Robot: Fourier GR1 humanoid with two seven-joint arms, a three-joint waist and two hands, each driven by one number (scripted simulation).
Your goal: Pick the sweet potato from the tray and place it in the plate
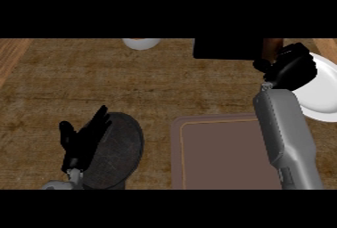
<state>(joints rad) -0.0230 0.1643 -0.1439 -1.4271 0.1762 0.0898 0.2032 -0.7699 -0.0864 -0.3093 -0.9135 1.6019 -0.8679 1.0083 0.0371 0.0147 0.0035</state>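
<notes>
Black right hand point(293, 69) over plate point(324, 95) rim

A kitchen: brown counter point(99, 80), tray point(217, 156), white plate point(322, 98).

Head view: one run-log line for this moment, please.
right hand above white plate rim | no sweet potato seen on tray | left hand open, resting lower left

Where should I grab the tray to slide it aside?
Take the tray by its raised left rim, coming from the left with the left robot hand: it lies flat, and the right forearm covers its right side.
</notes>
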